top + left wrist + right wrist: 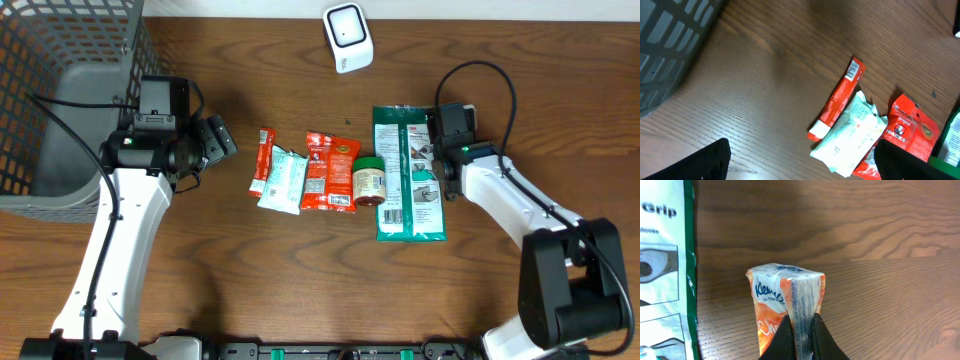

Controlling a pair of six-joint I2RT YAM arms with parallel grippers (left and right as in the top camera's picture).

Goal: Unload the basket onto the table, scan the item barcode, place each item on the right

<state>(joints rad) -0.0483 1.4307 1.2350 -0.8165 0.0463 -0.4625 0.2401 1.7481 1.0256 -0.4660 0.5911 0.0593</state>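
Observation:
My right gripper [801, 322] is shut on the end seam of an orange and white Kleenex tissue pack [782, 292], held just above the wooden table beside the edge of a green bag [665, 270]. In the overhead view the right wrist [455, 128] sits at that green bag's [408, 175] right edge, and the tissue pack is hidden there. A white scanner [347, 37] stands at the back centre. My left gripper [801, 150] is open over bare wood left of the row of items, its black fingers [705, 160] wide apart and holding nothing.
A row of items lies mid-table: a slim red pack [263, 160], a white-teal pack [283, 180], a red Hacks bag [328, 170] and a green-lidded jar [368, 182]. A grey plastic basket [60, 60] fills the back left corner.

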